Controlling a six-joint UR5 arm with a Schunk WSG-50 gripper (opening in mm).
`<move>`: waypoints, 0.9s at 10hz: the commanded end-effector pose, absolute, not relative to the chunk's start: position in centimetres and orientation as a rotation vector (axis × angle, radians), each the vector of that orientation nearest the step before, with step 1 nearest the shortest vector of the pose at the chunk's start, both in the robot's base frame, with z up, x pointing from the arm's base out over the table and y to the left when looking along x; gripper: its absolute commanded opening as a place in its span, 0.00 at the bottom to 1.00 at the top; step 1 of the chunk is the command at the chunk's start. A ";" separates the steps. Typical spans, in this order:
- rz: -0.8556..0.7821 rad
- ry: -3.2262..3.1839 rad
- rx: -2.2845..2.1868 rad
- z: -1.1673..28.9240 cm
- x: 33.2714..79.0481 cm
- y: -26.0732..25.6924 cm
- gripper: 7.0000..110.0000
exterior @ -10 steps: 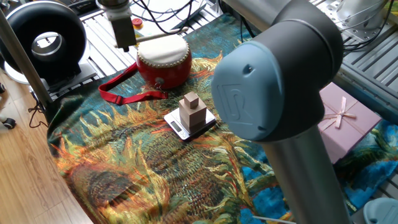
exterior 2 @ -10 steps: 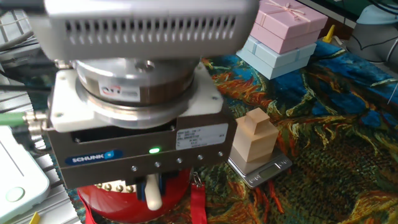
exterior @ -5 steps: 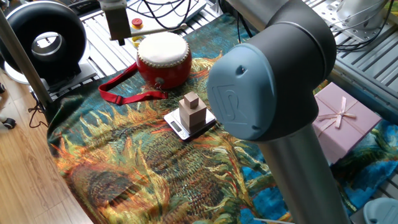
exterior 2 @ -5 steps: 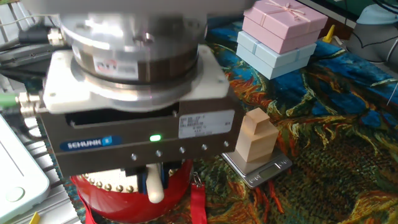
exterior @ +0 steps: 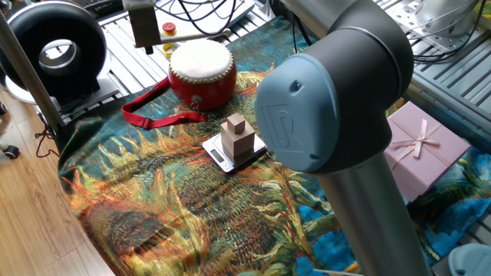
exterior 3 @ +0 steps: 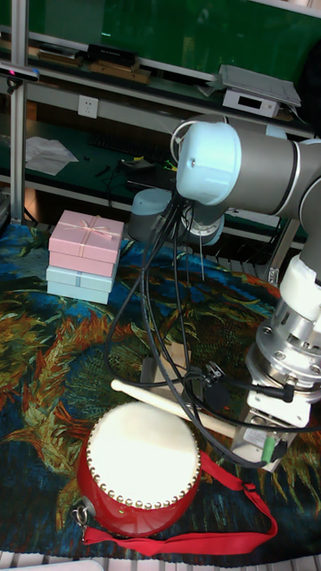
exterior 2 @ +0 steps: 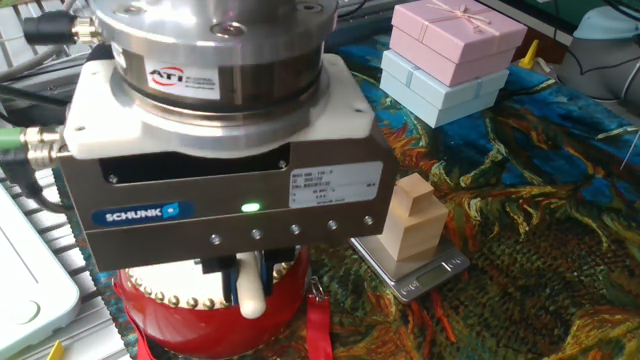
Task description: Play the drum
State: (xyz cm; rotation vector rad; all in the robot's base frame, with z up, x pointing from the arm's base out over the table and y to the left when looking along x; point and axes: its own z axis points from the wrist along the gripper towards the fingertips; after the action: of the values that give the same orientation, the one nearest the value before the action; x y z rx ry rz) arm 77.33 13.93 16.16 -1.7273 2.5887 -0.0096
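The drum point(exterior: 201, 73) is red with a cream skin head and stands on the patterned cloth, its red strap point(exterior: 153, 115) trailing to the left. My gripper point(exterior: 147, 47) hangs left of and above it, shut on a pale wooden drumstick point(exterior: 196, 35). The stick reaches out level over the far rim of the drum head, held clear of the skin. In the other fixed view the gripper point(exterior 2: 245, 285) fills the foreground, with the drum point(exterior 2: 288, 298) partly hidden below it. The tall fixed view shows the drumstick point(exterior 3: 160, 401) above the drum point(exterior 3: 143, 468), held by the gripper point(exterior 3: 254, 437).
A stepped wooden block point(exterior: 238, 136) sits on a small scale right in front of the drum. A black round fan point(exterior: 54, 50) stands at the back left. Stacked pink and blue gift boxes point(exterior 2: 455, 50) sit on the cloth's far side. The arm's big elbow point(exterior: 330, 92) blocks the right of one fixed view.
The gripper has risen and shifted slightly left since a second ago, lifting the drumstick off the drum head. Over the last half second it has barely moved.
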 end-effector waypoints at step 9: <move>-0.090 2.502 -1.613 6.9 82.0 16.0 0.00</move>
State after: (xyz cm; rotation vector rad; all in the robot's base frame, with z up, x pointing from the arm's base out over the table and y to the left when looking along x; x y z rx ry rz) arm 81.83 16.25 8.33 -1.6311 2.5001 -0.0698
